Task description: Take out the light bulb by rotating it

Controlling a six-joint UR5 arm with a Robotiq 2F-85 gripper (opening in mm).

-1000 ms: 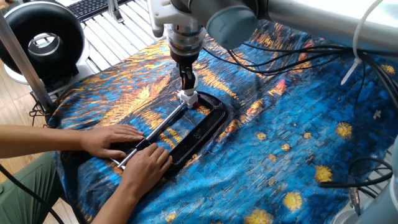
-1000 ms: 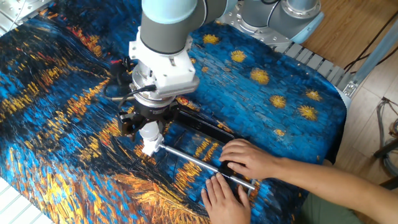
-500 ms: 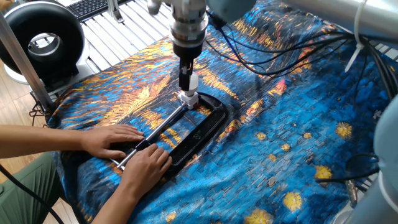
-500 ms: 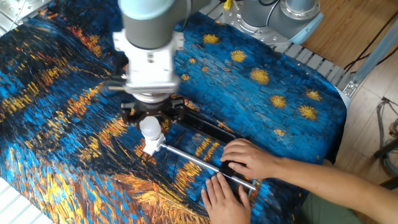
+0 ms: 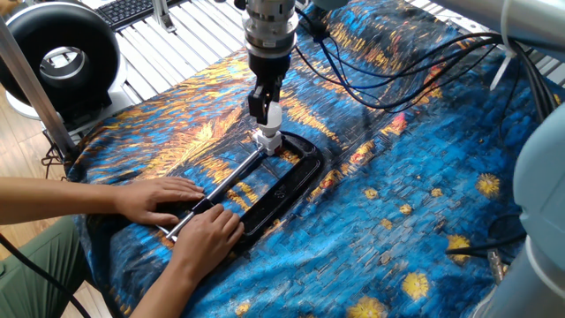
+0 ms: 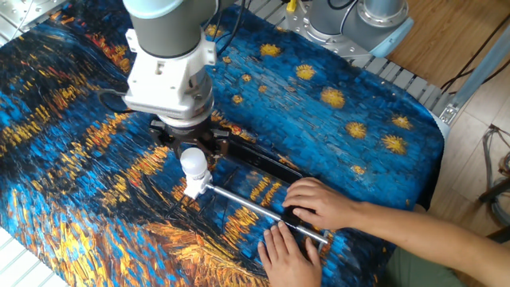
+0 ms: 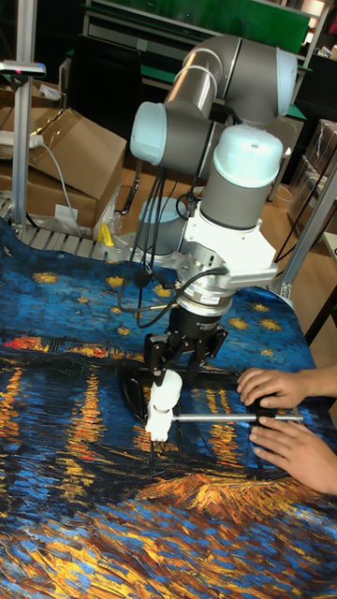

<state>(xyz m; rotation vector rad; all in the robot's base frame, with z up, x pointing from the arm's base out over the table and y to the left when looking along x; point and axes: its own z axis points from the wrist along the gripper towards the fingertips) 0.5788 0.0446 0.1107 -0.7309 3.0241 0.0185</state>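
Near the middle of the table, on the blue-and-orange painted cloth (image 5: 424,203), I am watching the gripper (image 5: 267,113) over the small white socket (image 5: 267,140). Compared with a second ago, the wrist has turned; in the other fixed view the fingers are still sitting above and behind the light bulb, and the whole globe is showing. That suggests to me a turn has just been given and the arm is resetting for another, so the unscrewing is still under way.

The light bulb is standing upright with its base apparently still in the socket, which is fixed at the end of a silver rod (image 6: 255,206) beside a black clamp frame (image 5: 296,177). I cannot see the screw base clearly enough to say how much thread is still engaged.

The arm is hanging almost straight down over the bulb, wrist vertical, cables trailing off toward the far edge of the table. The jaws look released and parted around the top of the globe, though from the tall fixed view the fingers (image 7: 172,348) may still be brushing it.

A person's two hands (image 5: 185,216) are pressing the rod and frame down near the table's edge on their side, well apart from the gripper.
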